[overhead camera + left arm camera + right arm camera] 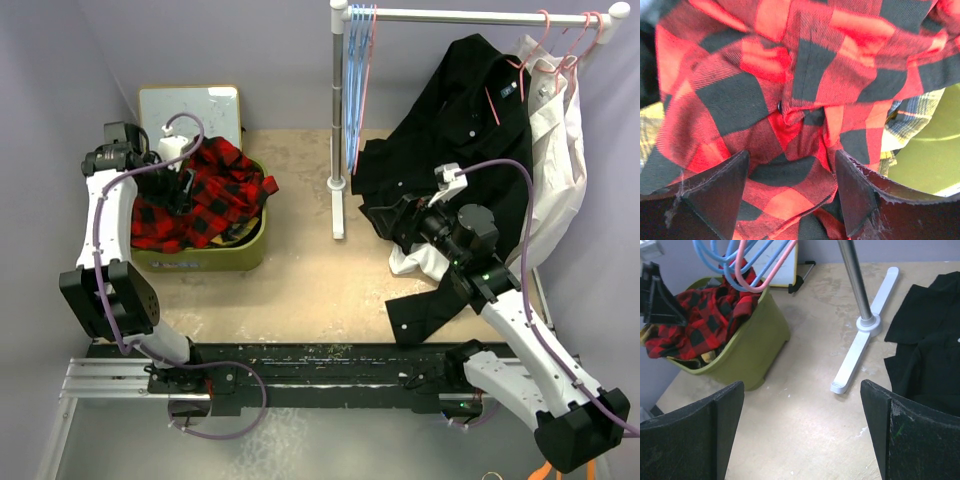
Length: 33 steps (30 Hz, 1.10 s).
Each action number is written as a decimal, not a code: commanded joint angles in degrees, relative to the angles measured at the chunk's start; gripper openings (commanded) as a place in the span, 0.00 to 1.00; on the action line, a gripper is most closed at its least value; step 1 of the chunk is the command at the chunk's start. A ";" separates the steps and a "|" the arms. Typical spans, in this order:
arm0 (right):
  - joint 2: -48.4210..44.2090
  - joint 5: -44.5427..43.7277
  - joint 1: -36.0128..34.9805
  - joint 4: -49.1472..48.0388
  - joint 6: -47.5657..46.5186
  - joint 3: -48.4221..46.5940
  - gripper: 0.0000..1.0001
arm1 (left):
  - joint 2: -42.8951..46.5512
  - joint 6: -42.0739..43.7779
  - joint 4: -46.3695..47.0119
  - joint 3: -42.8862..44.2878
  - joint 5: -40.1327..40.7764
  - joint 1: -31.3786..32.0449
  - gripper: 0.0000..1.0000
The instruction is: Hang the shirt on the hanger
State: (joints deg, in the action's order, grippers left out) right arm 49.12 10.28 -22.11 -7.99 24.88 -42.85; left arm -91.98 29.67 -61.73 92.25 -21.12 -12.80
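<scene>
Toward the lower right of the top view, the right gripper [402, 226] is held well above the tan table [320, 275]. Its wrist view shows its two fingers [690, 440] spread wide with only bare tabletop between them. Its arm lies over the hem of a black shirt [450, 130], which spills from the rail down to the table.

At the left, the left gripper [180, 192] points down into an olive-green bin [200, 262]. Its fingers [720, 192] are also spread apart. The red-and-black check shirt [790, 75] bunches up between them, and they are not pressed together on it. The shirt lies heaped in the bin and spills over its rim, and a bit of yellow plaid cloth [912, 120] shows beneath it.

Further back, at the upper middle, stands the white garment rack [338, 100]. The pink wire hanger [366, 75] hangs from its rail among light blue hangers [350, 80], with nothing on it. A whiteboard [190, 105] leans behind the bin.
</scene>
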 commanded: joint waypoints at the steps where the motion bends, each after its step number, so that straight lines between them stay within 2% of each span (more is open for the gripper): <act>1: -0.76 4.99 -0.05 -3.48 -1.31 -0.56 1.00 | 2.69 1.27 2.50 -4.49 4.64 -0.22 0.72; 4: -0.12 7.94 -0.10 -4.62 -1.28 -0.06 1.00 | 3.11 0.71 3.45 -6.81 5.19 -0.19 0.69; 5: 0.06 8.86 -0.12 -4.76 -1.43 -0.04 1.00 | 3.19 0.54 3.60 -7.18 4.88 -0.23 0.63; 7: 0.15 10.42 -0.12 -5.10 -1.58 -0.17 1.00 | 3.60 0.35 3.28 -7.47 3.79 -0.16 0.41; 8: 0.01 11.10 -0.11 -5.17 -1.66 -0.21 1.00 | 3.91 0.18 2.98 -7.12 3.09 -0.19 0.27; 9: -0.10 11.81 -0.13 -5.19 -1.73 -0.26 1.00 | 4.26 -0.06 2.56 -6.58 2.47 -0.13 0.08; 10: -0.36 12.46 -0.13 -5.38 -1.81 -0.20 1.00 | 4.71 -0.60 1.82 -5.48 1.96 -0.01 0.00; 16: -3.22 20.52 -0.13 -8.68 -2.33 -0.02 1.00 | 12.11 -2.56 -3.61 6.24 -4.54 1.71 0.00; 21: -3.84 21.26 -1.35 -10.05 -2.76 -3.83 1.00 | 19.07 -10.77 4.09 11.31 -1.14 1.76 0.00; 26: 1.89 17.76 -5.53 -5.64 -8.20 -16.72 1.00 | 21.20 -15.08 5.69 15.45 -3.04 1.70 0.00; 33: 15.38 14.46 -12.67 -5.30 -16.23 -24.78 1.00 | 21.03 -15.87 3.23 21.34 -6.53 1.73 0.00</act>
State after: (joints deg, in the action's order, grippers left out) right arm 57.58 27.09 -31.75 -12.95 14.66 -64.01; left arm -69.67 16.01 -59.48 110.37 -24.53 -10.92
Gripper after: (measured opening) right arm 0.998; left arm 0.010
